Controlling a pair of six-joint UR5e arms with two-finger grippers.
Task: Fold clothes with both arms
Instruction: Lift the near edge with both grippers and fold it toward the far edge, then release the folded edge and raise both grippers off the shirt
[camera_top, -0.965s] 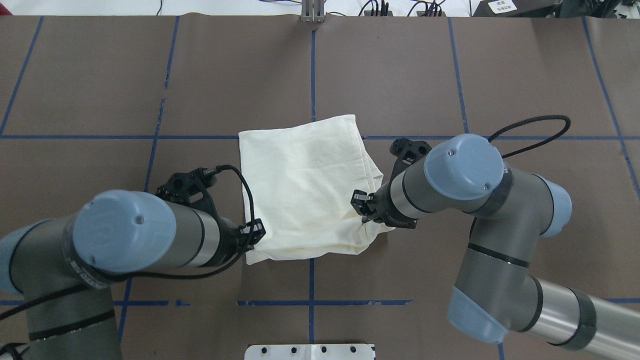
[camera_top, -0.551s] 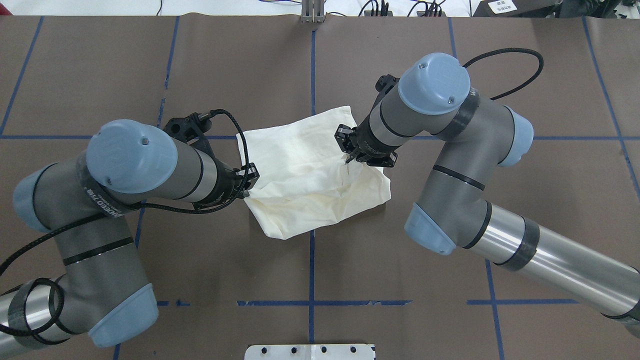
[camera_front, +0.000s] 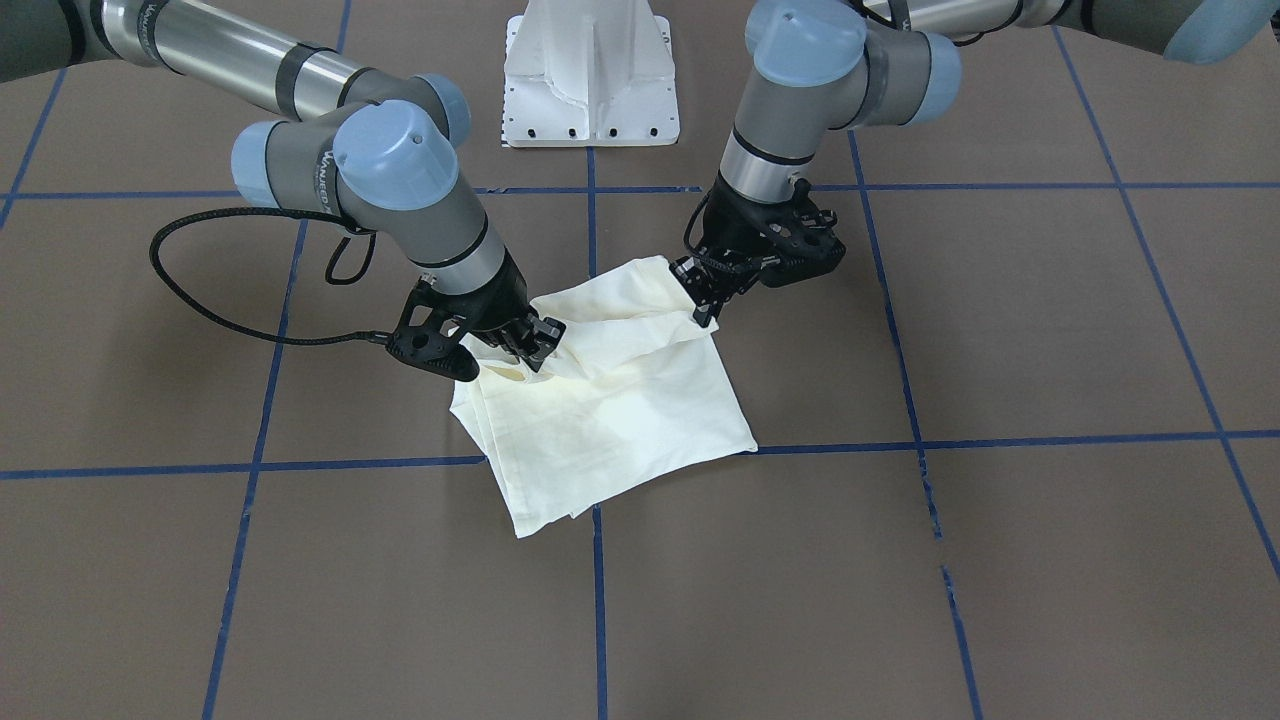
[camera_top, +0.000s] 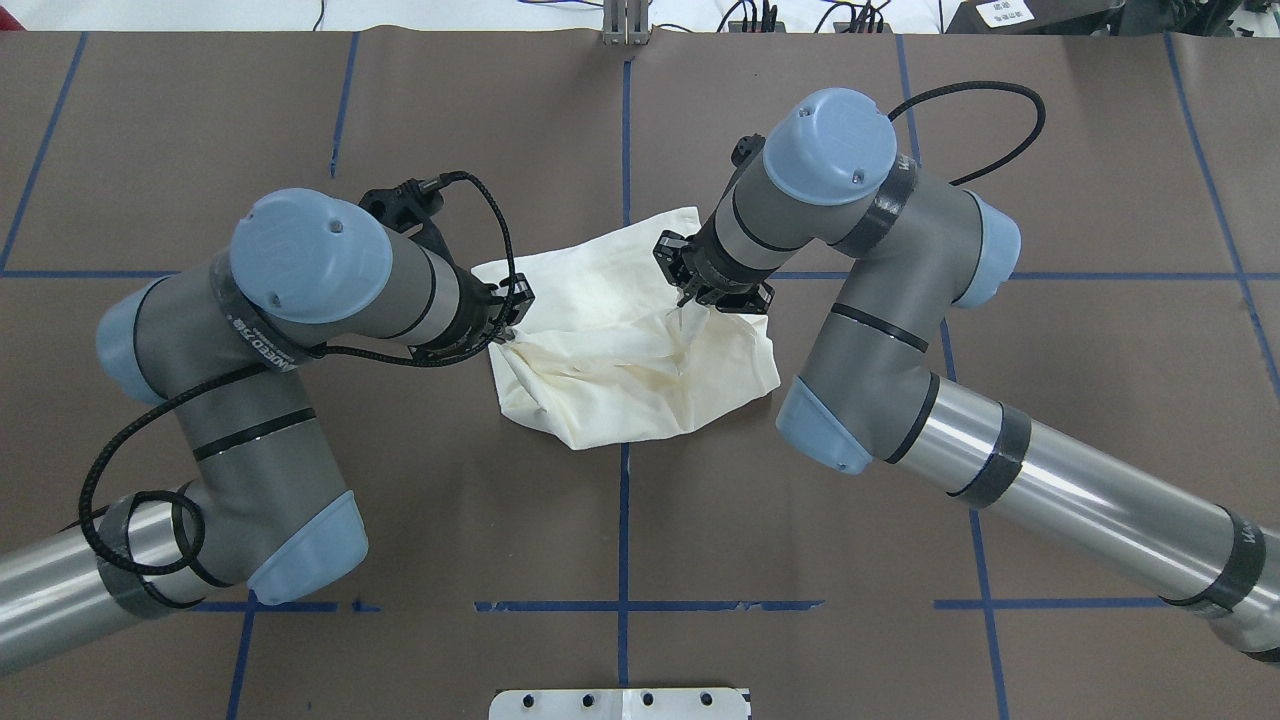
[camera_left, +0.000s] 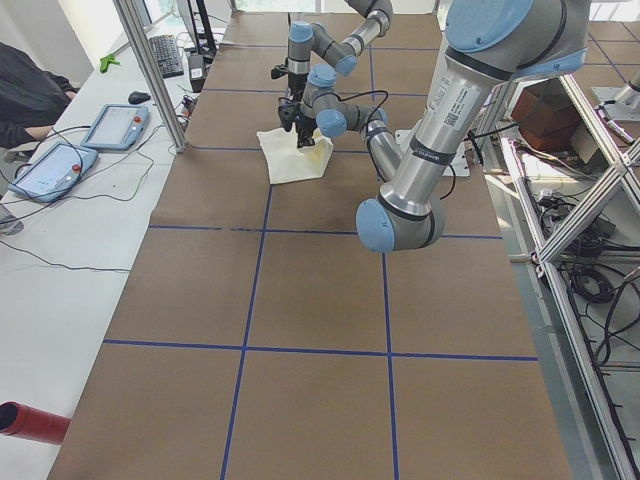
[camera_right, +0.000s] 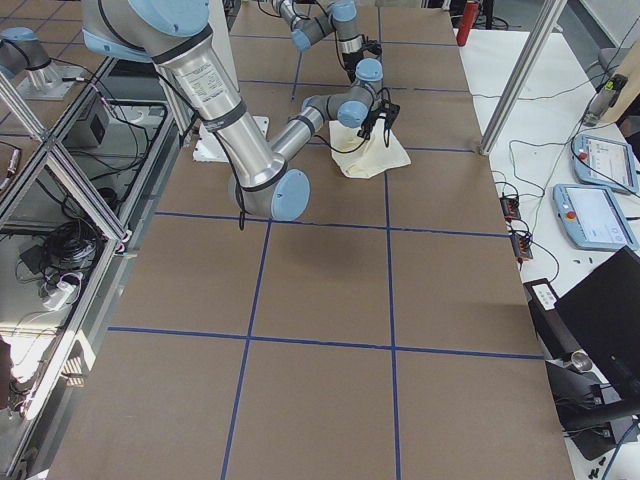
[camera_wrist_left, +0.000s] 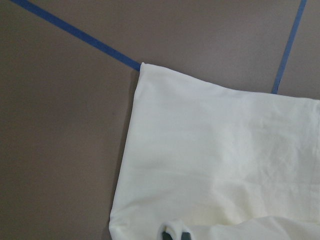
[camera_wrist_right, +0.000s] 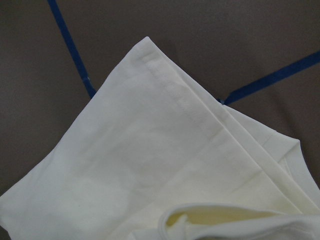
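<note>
Two black two-finger claws grip one cream cloth (camera_top: 620, 395). It is folded into a rough, layered square and lies at the middle of the brown table (camera_top: 760, 540), over a crossing of blue tape lines (camera_top: 622, 520). The left claw (camera_top: 507, 322) is closed on cloth at the bundle's left side. The right claw (camera_top: 690, 298) is closed on a raised fold toward its right. Each wrist view shows a curl of fabric at its bottom edge, which fits a pinch on the cloth.

Between the two grips the held cloth sags and wrinkles. The cloth's far part lies flat on the table, and its near side bulges in a soft roll. Gripping two points at once seems meant to keep the held edge level, so it travels as one flap rather than twisting. I judge this to be a late fold in progress. The layers splay at the right side and may slip apart when set down.
</note>
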